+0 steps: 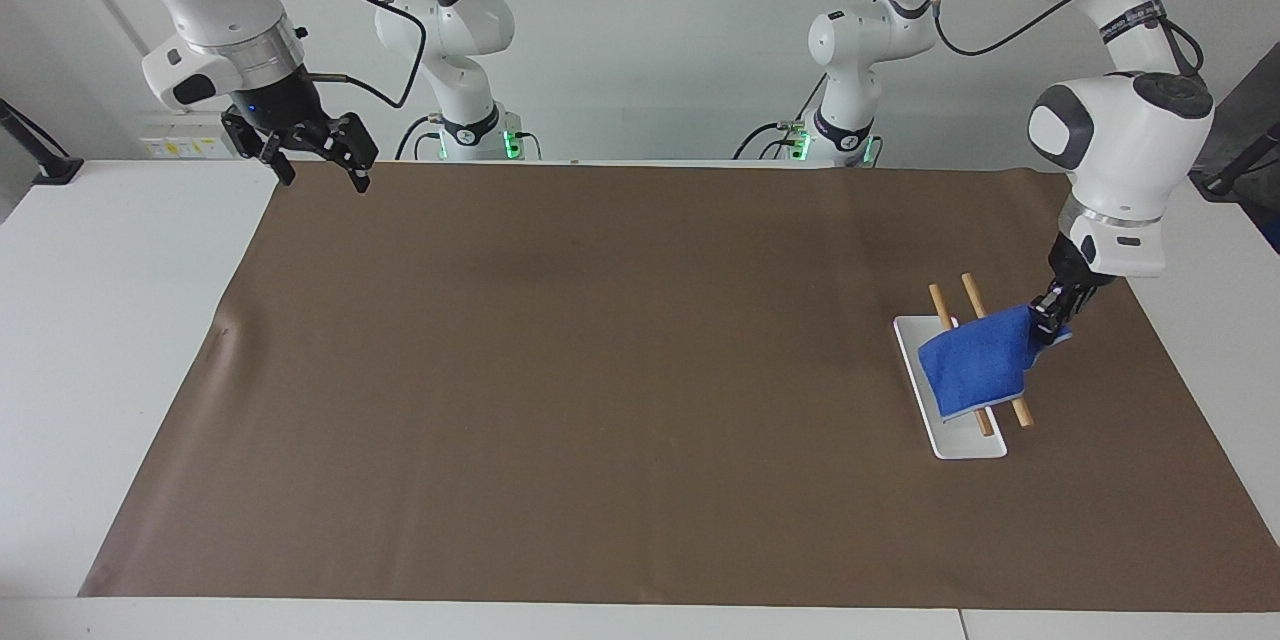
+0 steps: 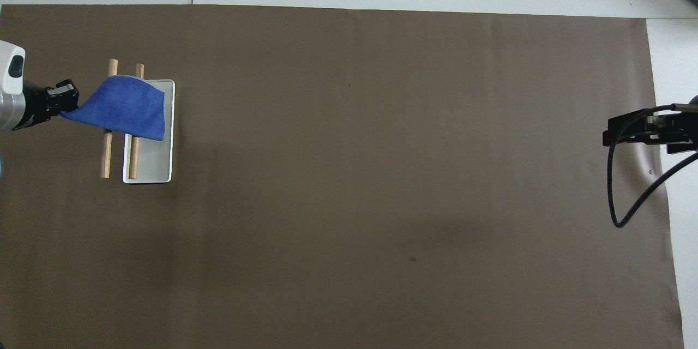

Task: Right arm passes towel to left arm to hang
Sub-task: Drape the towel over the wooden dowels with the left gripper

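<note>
- Left gripper (image 1: 1048, 320) pinched tight on one corner of the towel (image 1: 977, 362), at the left arm's end of the table.
- Towel draped over the two wooden rods (image 1: 966, 292) of the rack; bulk of the cloth spreads from the pinched corner across both rods toward the table's middle, over the white tray (image 1: 962, 443) that the rack stands on.
- Overhead: towel (image 2: 124, 109) fans out wide at the tray side and narrows to a point at the left gripper (image 2: 64, 103); towel's length lies across the rods, which run lengthwise away from the robots.
- Key relation: held corner is just outside the outer rod, on the side away from the tray, so opening the jaws there should leave the cloth hung over both rods.
- Judgement: handover done, hang nearly finished; release and retreat left. Risk: corner snags on the fingers and drags the cloth off.
- Right gripper (image 1: 318, 152) spread wide, holding nothing, parked up over the mat's edge (image 1: 300, 220) at the right arm's end; that arm waits. Left arm clearly the one on the job.
</note>
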Robot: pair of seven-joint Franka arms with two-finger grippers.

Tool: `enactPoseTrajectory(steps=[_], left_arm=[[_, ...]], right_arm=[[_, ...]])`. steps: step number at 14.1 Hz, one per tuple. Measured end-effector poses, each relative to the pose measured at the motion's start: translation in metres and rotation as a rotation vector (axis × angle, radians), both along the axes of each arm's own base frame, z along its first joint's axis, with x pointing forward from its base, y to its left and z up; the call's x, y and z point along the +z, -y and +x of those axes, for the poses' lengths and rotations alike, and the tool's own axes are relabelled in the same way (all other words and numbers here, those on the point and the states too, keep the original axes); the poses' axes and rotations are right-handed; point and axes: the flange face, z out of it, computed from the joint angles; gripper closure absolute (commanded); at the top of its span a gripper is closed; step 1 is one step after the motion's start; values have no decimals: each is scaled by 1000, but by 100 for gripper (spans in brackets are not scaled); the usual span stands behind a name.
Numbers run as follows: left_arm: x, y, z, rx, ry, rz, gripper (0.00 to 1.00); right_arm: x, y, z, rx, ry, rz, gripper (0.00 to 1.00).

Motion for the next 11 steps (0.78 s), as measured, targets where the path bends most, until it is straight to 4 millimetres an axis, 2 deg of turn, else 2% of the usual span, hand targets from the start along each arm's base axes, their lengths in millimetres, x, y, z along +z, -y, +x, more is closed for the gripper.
enactPoseTrajectory(steps=[5,11], left_arm=[[-28,-8,-8,-12,29,9,100],[-39,-10,-13,-23,40,13,100]], right_arm=[[0,0,0,0,0,0,0],[0,0,0,0,0,0,0]])
